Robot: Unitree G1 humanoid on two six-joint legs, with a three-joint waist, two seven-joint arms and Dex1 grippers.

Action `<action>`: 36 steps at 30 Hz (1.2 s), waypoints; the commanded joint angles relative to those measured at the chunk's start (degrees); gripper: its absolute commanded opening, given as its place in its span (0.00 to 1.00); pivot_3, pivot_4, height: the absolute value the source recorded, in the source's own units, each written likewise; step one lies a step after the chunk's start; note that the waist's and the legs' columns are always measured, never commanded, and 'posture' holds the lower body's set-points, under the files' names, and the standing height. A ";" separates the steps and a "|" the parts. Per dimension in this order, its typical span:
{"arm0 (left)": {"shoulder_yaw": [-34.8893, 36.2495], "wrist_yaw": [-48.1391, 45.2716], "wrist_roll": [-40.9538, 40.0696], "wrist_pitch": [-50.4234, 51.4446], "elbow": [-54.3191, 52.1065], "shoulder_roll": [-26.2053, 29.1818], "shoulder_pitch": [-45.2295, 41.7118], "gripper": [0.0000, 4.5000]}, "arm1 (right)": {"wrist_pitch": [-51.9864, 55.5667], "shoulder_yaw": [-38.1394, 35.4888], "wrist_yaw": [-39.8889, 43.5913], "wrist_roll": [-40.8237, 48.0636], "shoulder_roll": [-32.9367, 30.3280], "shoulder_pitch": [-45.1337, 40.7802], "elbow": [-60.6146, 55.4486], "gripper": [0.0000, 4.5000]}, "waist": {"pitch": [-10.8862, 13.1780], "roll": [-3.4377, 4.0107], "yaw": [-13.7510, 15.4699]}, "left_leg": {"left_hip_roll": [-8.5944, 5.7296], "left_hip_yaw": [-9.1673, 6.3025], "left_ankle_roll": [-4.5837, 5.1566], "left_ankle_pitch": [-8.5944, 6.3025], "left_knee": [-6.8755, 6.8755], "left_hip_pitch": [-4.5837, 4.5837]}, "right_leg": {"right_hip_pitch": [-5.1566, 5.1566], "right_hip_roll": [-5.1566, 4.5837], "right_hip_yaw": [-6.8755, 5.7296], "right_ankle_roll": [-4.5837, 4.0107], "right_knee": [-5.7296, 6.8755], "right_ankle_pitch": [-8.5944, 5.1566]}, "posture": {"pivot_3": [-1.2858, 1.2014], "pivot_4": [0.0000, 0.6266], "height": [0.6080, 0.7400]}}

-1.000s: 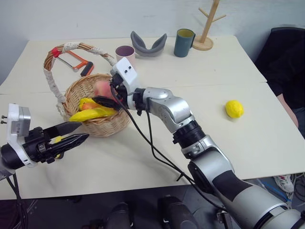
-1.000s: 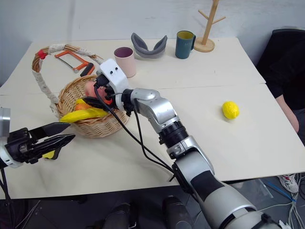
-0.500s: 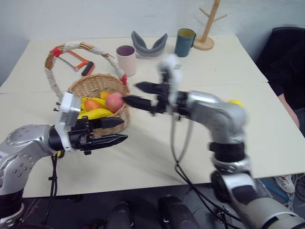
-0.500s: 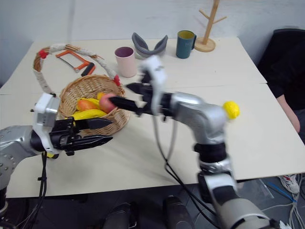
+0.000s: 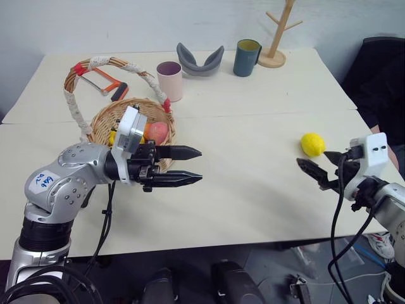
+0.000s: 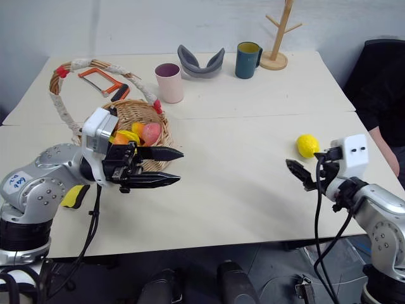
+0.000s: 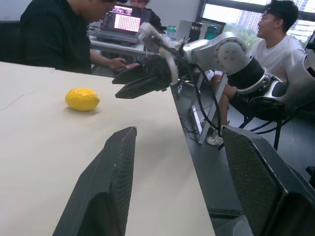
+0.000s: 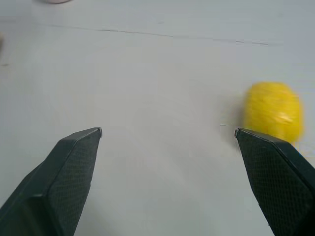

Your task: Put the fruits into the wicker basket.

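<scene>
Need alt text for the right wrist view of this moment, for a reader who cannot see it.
A yellow lemon lies on the pale table, just beyond one of the right gripper's two black fingers, off to one side of the wide gap between them. The jaws stand wide open and empty, with bare tabletop between them.

White sticker on my left forearm carries blue handwritten marks, too small to read for sure. No other legible text, brand or number anywhere.
</scene>
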 commanded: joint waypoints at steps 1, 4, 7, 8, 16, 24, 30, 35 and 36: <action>0.02 -0.45 0.79 -1.20 0.51 -0.45 -2.00 0.63 | -7.69 2.38 -3.97 -5.61 -0.08 -3.25 6.34 1.00 | 0.00 0.00 0.11 | -0.01 0.00 0.00 0.00 -0.01 0.03 | 0.04 0.00 0.00 0.00 -0.02 0.00 | 0.52 0.24 1.00; -0.14 -0.37 1.22 -1.22 0.38 -0.66 -2.59 0.63 | -14.51 5.07 -6.17 -9.97 0.06 -8.53 17.72 1.00 | 0.00 0.00 0.14 | -0.05 0.03 0.02 0.01 0.00 0.04 | 0.05 -0.03 0.02 0.00 -0.03 0.00 | 0.52 0.24 1.00; 0.28 -0.07 1.34 -0.88 0.10 -0.39 -2.87 0.63 | -19.13 7.98 -6.32 -12.82 -0.06 -13.66 27.53 1.00 | 0.01 0.02 0.18 | -0.05 0.04 0.02 0.01 -0.03 0.06 | 0.06 -0.03 0.02 0.00 -0.05 0.00 | 0.52 0.24 1.00; 0.64 0.21 1.12 -0.62 -0.05 -0.27 -2.87 0.63 | -19.59 8.62 -6.38 -13.04 0.38 -15.70 30.67 1.00 | 0.01 0.02 0.17 | -0.04 0.04 0.01 0.02 -0.06 0.07 | 0.05 -0.02 0.03 0.00 -0.05 0.00 | 0.52 0.24 1.00; 2.58 0.88 2.09 -2.18 -0.23 0.60 0.35 0.63 | -28.46 14.45 -4.05 -17.83 -0.07 -26.22 54.56 0.96 | 0.05 0.09 0.08 | -0.03 0.09 -0.02 0.04 -0.09 0.13 | 0.06 -0.02 0.06 0.00 -0.06 0.00 | 0.52 0.24 1.00; 6.62 3.00 0.84 -0.82 -2.35 2.59 4.66 0.63 | -28.74 14.03 3.37 -13.23 0.84 -24.76 47.39 0.50 | 0.06 0.10 0.03 | 0.01 0.09 -0.01 0.05 -0.08 0.13 | 0.07 -0.02 0.05 0.00 -0.04 0.00 | 0.52 0.24 1.00; 17.88 5.43 -1.31 1.69 -2.60 8.52 13.61 0.63 | -10.54 21.51 18.03 7.83 0.91 -17.13 12.32 0.49 | 0.10 0.16 -0.20 | 0.32 0.03 -0.23 0.00 -0.21 0.21 | 0.05 0.24 0.04 -0.02 -0.03 -0.01 | 0.52 0.24 1.00; 32.10 2.52 -2.51 3.74 -0.15 13.20 25.00 0.63 | -2.92 33.59 7.61 4.51 12.06 -29.75 11.97 0.49 | 0.10 0.07 -1.16 | 0.30 0.00 -0.23 0.00 -0.20 0.31 | 0.10 0.14 -0.01 -0.12 0.03 0.02 | 0.52 0.24 1.00; 33.10 2.15 -1.40 3.24 0.11 13.92 26.69 0.63 | -2.19 34.52 6.28 4.32 14.74 -32.07 13.43 0.49 | 0.10 0.06 -1.29 | 0.27 -0.05 -0.23 0.00 -0.22 0.27 | 0.05 0.10 -0.07 -0.17 0.05 0.02 | 0.52 0.24 1.00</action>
